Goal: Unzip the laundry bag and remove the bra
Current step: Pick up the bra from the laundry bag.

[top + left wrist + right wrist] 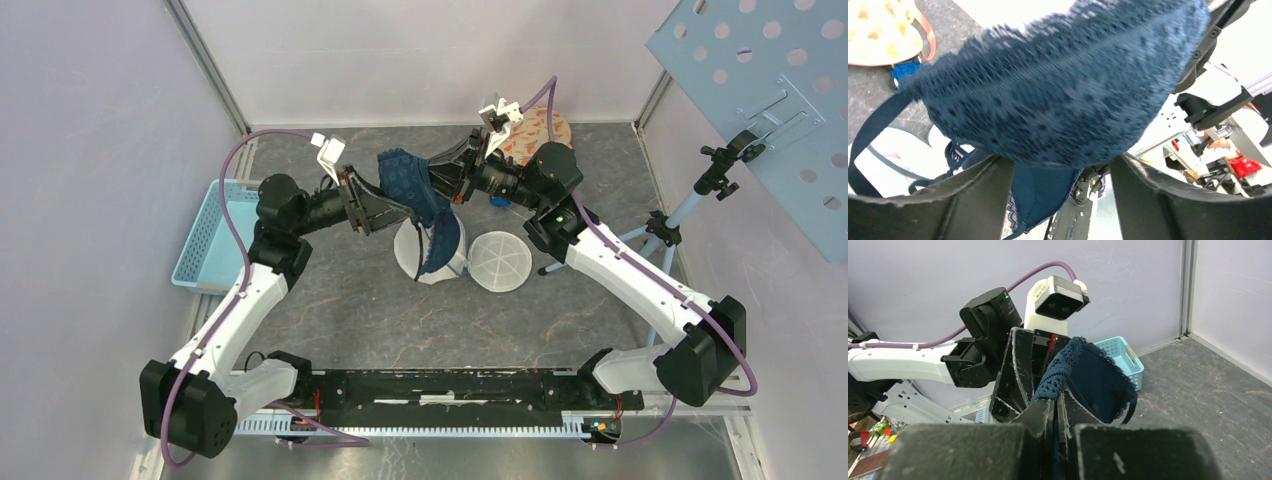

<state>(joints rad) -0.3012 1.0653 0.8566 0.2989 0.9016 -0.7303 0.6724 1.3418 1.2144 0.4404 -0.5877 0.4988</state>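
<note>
The dark blue lace bra (410, 185) hangs in the air between both grippers, and its lower cup and straps hang down above the white mesh laundry bag (432, 268). My right gripper (445, 183) is shut on the bra's lace edge (1058, 372); its jaws are pressed together on the fabric (1057, 400). My left gripper (385, 212) is open, its jaws spread wide (1063, 165), with the bra cup (1063, 85) lying across the fingertips. The bag's round white half (500, 260) lies open on the table beside it.
A light blue basket (205, 235) stands at the left table edge. An orange patterned cloth (535, 130) lies at the back, with a small blue object (500, 203) near it. A tripod stand (655, 230) and a perforated blue panel (770, 80) are at the right.
</note>
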